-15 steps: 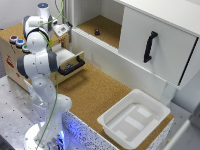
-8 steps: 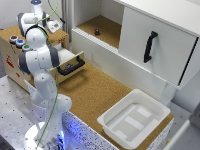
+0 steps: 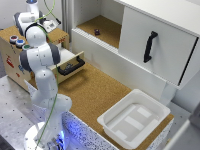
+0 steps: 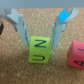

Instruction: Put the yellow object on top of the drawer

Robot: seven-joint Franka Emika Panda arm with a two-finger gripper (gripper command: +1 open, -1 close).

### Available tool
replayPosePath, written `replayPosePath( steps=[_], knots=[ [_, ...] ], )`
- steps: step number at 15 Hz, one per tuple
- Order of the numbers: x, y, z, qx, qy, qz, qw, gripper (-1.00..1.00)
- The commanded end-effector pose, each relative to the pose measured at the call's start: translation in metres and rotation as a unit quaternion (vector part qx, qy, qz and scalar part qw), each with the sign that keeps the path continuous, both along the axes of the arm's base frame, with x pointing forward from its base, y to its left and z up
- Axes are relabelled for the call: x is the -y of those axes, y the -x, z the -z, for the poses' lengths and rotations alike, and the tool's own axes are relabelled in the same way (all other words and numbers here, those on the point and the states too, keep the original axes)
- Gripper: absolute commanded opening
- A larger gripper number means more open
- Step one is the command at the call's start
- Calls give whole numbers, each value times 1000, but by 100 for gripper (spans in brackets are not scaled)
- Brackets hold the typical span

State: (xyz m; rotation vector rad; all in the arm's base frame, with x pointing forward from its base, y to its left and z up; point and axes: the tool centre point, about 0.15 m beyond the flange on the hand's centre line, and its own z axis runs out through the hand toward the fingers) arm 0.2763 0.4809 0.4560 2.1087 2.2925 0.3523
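White arm (image 3: 41,60), built of rounded glossy segments with dark bands at the joints, rising from a round base at lower left of the exterior view that glows blue. A thin green cable trails along it. Up close, the gripper (image 4: 41,36) shows grey fingers (image 4: 19,24), one light blue near its base.

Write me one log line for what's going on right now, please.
arm: over small drawer cabinet | claw: straddling yellow block, grip unclear | block: on cork top | pink block: beside it, apart | drawer: pulled open
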Motion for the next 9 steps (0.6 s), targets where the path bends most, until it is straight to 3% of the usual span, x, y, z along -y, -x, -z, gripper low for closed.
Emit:
replayPosePath(
  steps=[1, 4, 9],
  knots=[
    [-11, -5, -48, 16, 45, 35, 998, 100],
    [2, -18, -60, 21, 32, 65, 997, 100],
    [30, -37, -61, 9, 7, 122, 992, 100]
  ],
)
